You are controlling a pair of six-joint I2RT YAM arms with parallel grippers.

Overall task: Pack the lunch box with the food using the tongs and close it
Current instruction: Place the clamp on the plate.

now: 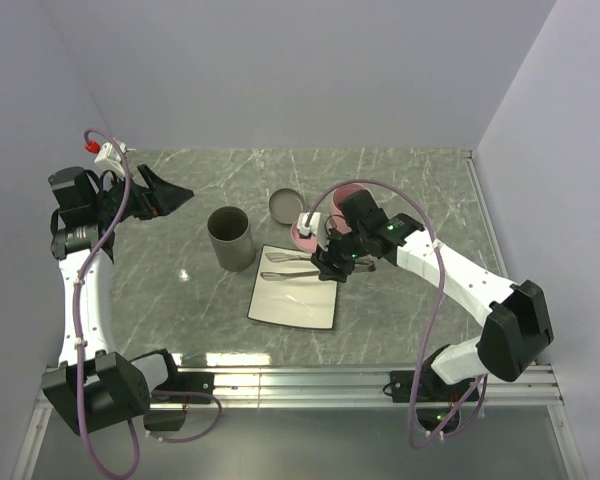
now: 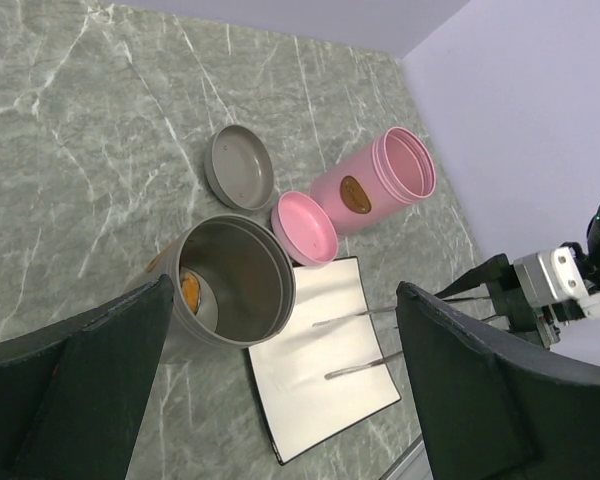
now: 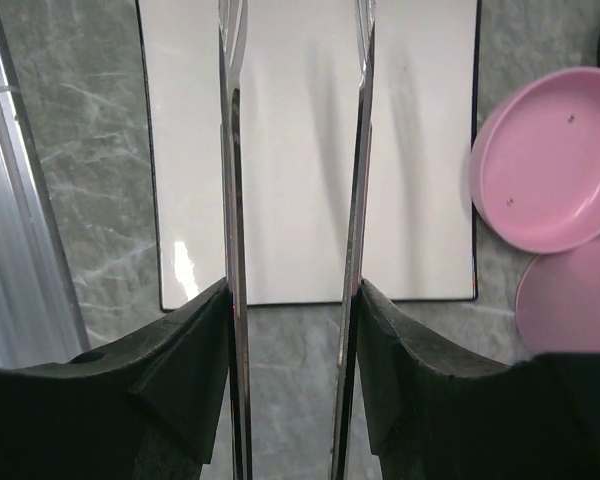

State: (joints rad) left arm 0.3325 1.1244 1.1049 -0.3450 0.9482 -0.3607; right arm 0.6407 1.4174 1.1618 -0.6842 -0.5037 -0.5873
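Got tongs (image 3: 230,150) pinched in the right gripper (image 3: 292,292) over the plate's (image 1: 292,305) far edge. Gaping wide and empty on the left gripper (image 1: 175,195), counter's (image 1: 400,190) far-left corner. Orange bit (image 2: 190,290) inside the grey cup (image 2: 270,300).

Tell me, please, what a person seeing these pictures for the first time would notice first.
The right gripper holding thin metal tongs over the white plate in the middle of the table catches the eye first. Left of the plate stands an open grey cup with something orange inside, and at the plate's far side are a pink cup and a pink lid.
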